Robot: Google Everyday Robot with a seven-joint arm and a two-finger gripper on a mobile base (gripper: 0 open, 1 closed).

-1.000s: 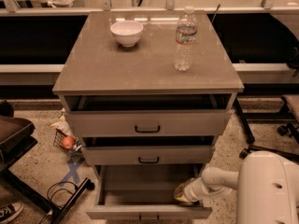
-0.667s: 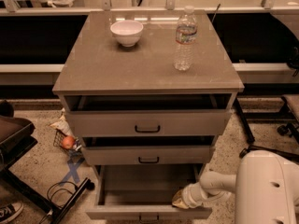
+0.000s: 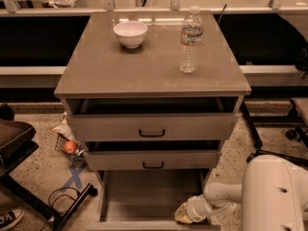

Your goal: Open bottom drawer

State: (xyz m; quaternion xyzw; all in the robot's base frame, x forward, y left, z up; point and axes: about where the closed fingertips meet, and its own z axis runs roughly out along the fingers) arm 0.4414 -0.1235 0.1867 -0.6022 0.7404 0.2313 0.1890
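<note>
The bottom drawer (image 3: 149, 196) of the grey-beige cabinet stands pulled far out, its plain grey interior showing; its front (image 3: 144, 225) is cut off by the picture's lower edge and its handle is out of view. My gripper (image 3: 184, 213) is at the drawer's front right corner, low in the view, on the end of my white arm (image 3: 219, 198). The middle drawer (image 3: 153, 160) and the top drawer (image 3: 152, 127) above it are each out a little, with dark bar handles.
A white bowl (image 3: 130, 33) and a clear water bottle (image 3: 190, 40) stand on the cabinet top (image 3: 144, 66). On the floor at left lie a small basket with an apple (image 3: 70, 147), blue tape, a cable and a dark chair base (image 3: 29, 177). Dark legs stand at right.
The bottom drawer has come further out toward the camera. My gripper has moved down and forward with the drawer's front right corner.
</note>
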